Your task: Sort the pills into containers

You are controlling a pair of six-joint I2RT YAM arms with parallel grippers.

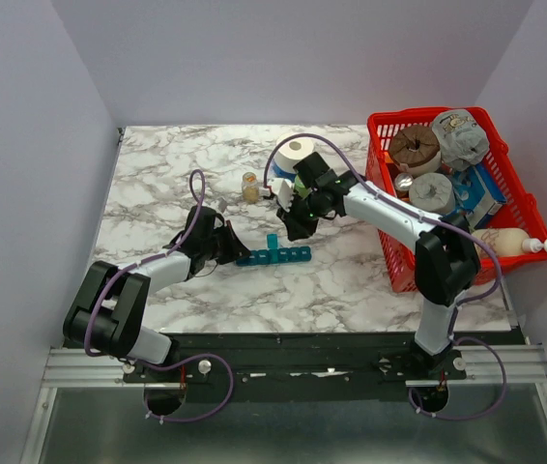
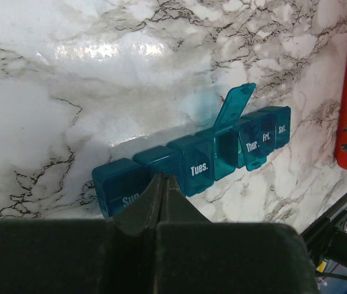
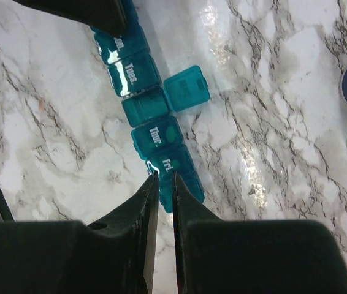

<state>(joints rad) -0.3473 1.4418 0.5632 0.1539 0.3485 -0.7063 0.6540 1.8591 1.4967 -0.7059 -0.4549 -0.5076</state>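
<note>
Marble desk (image 1: 158, 184) carried the pill organizer (image 1: 275, 255) mid-frame, one lid (image 2: 235, 105) raised for filling. Left gripper (image 2: 161, 179), clenched empty, sat against its left end, likely steadying it. Right gripper (image 3: 163, 180) hung over the other end, nearly closed; whether on a pill, I couldn't tell.

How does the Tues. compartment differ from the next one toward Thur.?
Lid: the Tues. compartment is shut flat; the neighbouring compartment has its lid swung open. Label: Tues. compartment reads clearly in white; neighbouring compartment shows none legible. Shared: teal, same size, one pill organizer.
</note>
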